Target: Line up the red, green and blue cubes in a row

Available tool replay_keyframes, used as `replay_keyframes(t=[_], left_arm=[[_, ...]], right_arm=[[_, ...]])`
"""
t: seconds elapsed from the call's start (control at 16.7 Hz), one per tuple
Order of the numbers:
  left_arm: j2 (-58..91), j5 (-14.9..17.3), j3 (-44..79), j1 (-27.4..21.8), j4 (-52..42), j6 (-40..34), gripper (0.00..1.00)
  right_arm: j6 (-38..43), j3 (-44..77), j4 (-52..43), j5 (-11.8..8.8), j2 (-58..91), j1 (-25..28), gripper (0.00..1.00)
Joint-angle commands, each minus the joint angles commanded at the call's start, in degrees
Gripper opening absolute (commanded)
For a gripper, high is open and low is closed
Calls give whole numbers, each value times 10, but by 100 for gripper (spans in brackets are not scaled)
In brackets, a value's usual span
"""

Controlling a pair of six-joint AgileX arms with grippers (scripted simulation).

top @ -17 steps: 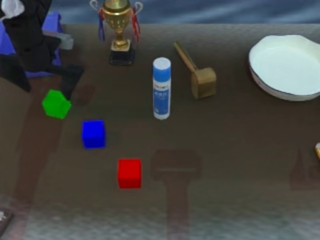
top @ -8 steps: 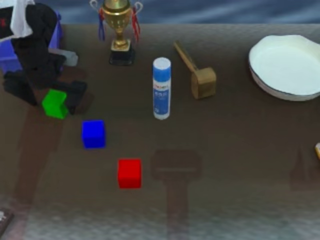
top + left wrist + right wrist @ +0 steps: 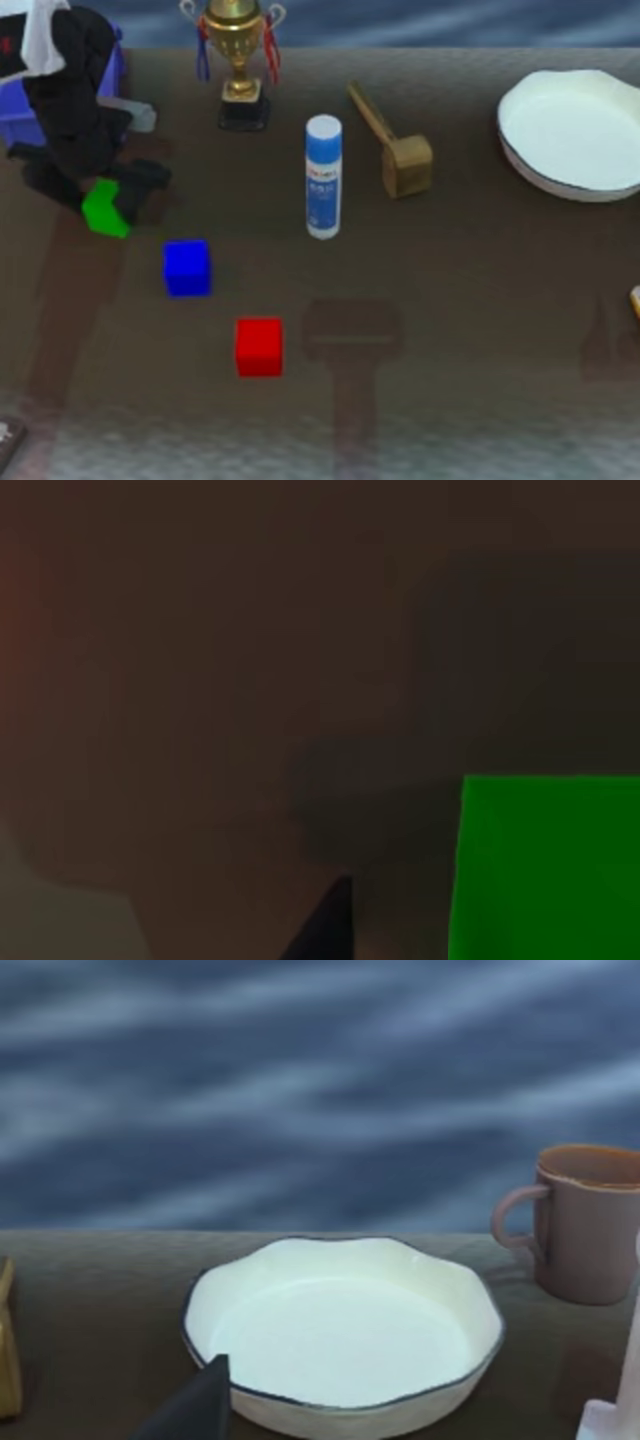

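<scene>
The left gripper (image 3: 100, 195) straddles the green cube (image 3: 104, 210) near the table's (image 3: 480, 300) left edge, grip state indeterminate (fingers partly hidden), with the blue cube (image 3: 187, 267) and red cube (image 3: 259, 346) stepping diagonally toward the front edge.

Rendered tabletop test scene here, no real room: a dark brown table (image 3: 470, 300) against a blurry blue streaked backdrop, with a mismatched scatter of trophy (image 3: 238, 62), glue stick (image 3: 323, 176), wooden mallet (image 3: 397, 147) and white dish (image 3: 575, 130) along its far edge.
</scene>
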Motion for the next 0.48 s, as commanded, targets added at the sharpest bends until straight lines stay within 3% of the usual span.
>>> replay_keyframes(t=[0.3,0.48], left_arm=[[0,0,0,0,0,0,2],[0,0,0,0,0,0,0]], right_arm=[[0,0,0,0,0,0,100],[0,0,0,0,0,0,100]])
